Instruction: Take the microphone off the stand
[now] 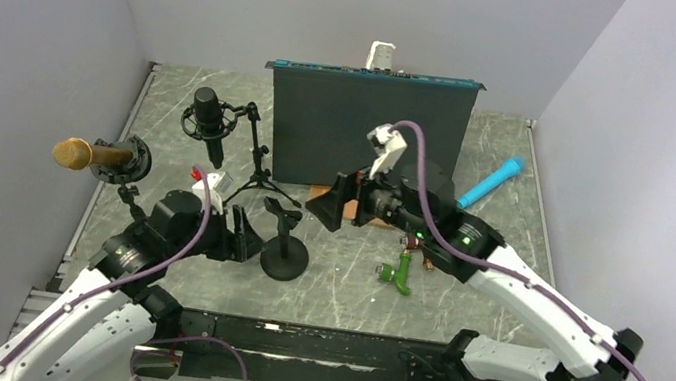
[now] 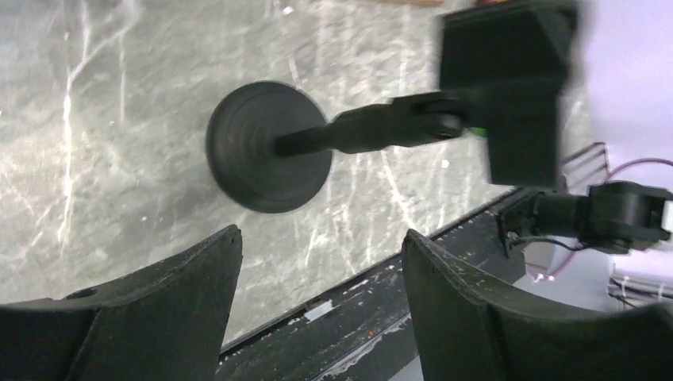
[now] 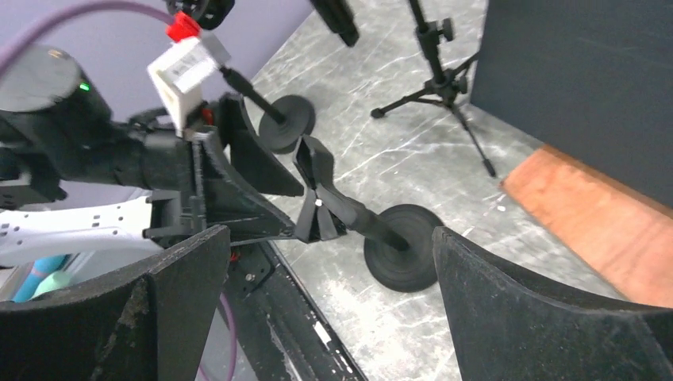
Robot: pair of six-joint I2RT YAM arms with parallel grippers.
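Stone table [image 1: 340, 282], grey with white streaks, sits between pale walls [image 1: 25, 23]. Both the left pincer [image 2: 321, 234] and the right pincer [image 3: 331, 232] are spread wide, holding nothing. A bare round stand [image 1: 285, 248] is between them. Out past the left pincer, the gold microphone [image 1: 75, 152] seems clipped in its holder [image 1: 131, 160].

Premises: a robotics test cell in a laboratory. Plain pale walls [image 1: 35, 24] close in three sides of a grey marbled table [image 1: 349, 293]. A left arm [image 1: 83, 314] and a right arm [image 1: 540, 302], white and black, are bolted to a black rail [image 1: 321, 345] along the bottom edge, with purple cable [image 1: 422, 173] exposed. Staged props occupy the centre and upper left: a black microphone [image 1: 209, 121] on a tripod stand [image 1: 261, 174], and a dark panel [image 1: 368, 129] behind.
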